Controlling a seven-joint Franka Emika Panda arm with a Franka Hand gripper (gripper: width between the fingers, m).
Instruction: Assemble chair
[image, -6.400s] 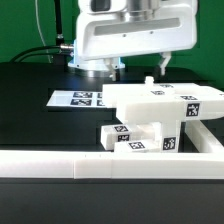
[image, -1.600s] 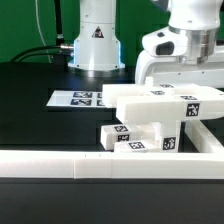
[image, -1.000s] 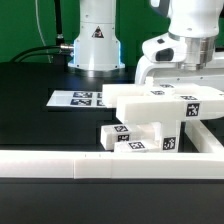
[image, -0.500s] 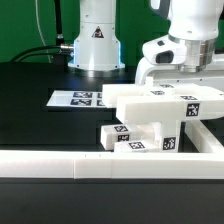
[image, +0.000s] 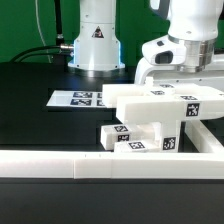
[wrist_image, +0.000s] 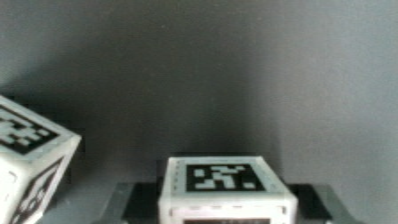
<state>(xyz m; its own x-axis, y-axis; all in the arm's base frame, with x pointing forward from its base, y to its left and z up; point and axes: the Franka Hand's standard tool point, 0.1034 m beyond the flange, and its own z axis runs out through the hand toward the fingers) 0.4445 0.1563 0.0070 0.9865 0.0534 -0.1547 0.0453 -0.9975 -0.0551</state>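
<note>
White plastic, tagged in black and white: chair parts, some joined, with one arm in attendance.

**Item 1. Small tagged block (wrist_image: 222, 178).**
- Location: between the dark fingers (wrist_image: 139, 192) of the gripper (wrist_image: 222, 197), still on the dark table (image: 40, 120).
- Gripper state: the jaws are drawn in narrow against the block's two sides, so it reads as held. The exterior view does not show the fingertips.
- Orientation: the tag face is turned toward the wrist camera. The long axis seems to run away from that camera, down between the jaws, but its length is hidden.

**Item 2. Joined assembly (image: 160, 100).**
- Location: at the exterior view's right, inside the corner of the border rail (image: 100, 165), above the lower blocks (image: 135, 138).
- Orientation: the long axis runs from the exterior view's left to its right. The tags on its front edge face the camera.
- The tagged corner piece (wrist_image: 27, 145) in the wrist view lies near the held block and apart from it.

**Item 3. Marker board (image: 78, 98).**
- Location: flat on the table, at the exterior view's left of the assembly.

**Handling note (judgement).** The step in hand appears to be grasping the block for its seat on the assembly.
- Keep the grip square so the block does not twist between the pads.
- Bring it over the receiving spot before lowering.
- Line its axis up with the socket and descend straight.
- A tilted entry would likely jam or push the assembly against the rail.
</note>
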